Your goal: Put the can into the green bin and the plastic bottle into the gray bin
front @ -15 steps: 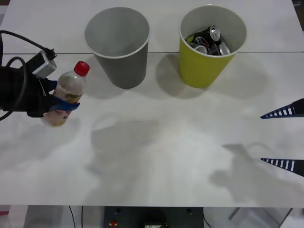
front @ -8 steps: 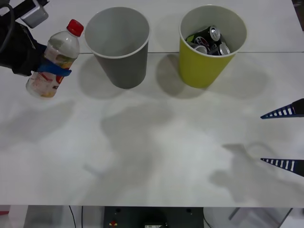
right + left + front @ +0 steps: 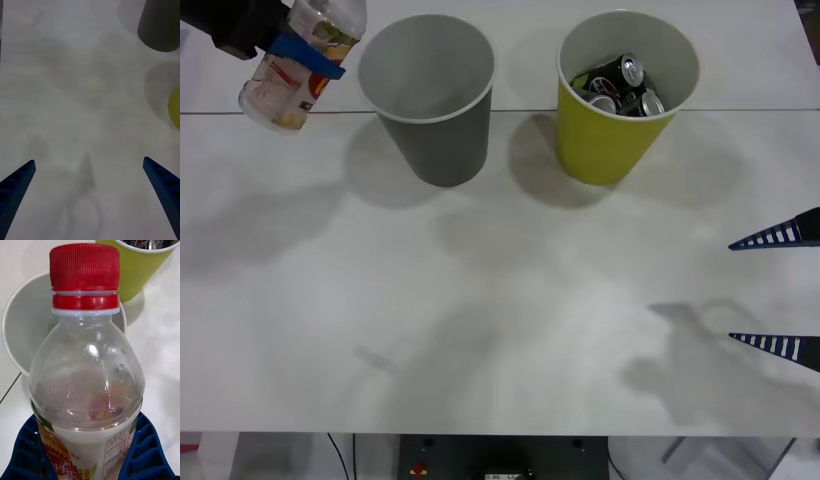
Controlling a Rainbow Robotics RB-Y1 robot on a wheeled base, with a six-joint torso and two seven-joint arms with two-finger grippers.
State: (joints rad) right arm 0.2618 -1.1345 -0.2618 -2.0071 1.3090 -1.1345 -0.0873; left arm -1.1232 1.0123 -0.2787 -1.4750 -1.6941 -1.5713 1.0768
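Since a second ago, left hand [image 3: 308,52] has risen toward the far left corner, clamped round the plastic bottle [image 3: 298,62], held tilted above the worktop [image 3: 500,300], just left of the gray bin [image 3: 428,95]. Cans lie in the green bin [image 3: 620,140]. Right hand [image 3: 778,292] spread, parked at right edge.

A lab-like test bench: a plain white table [image 3: 500,330] of two joined panels, cables hanging below its near edge.
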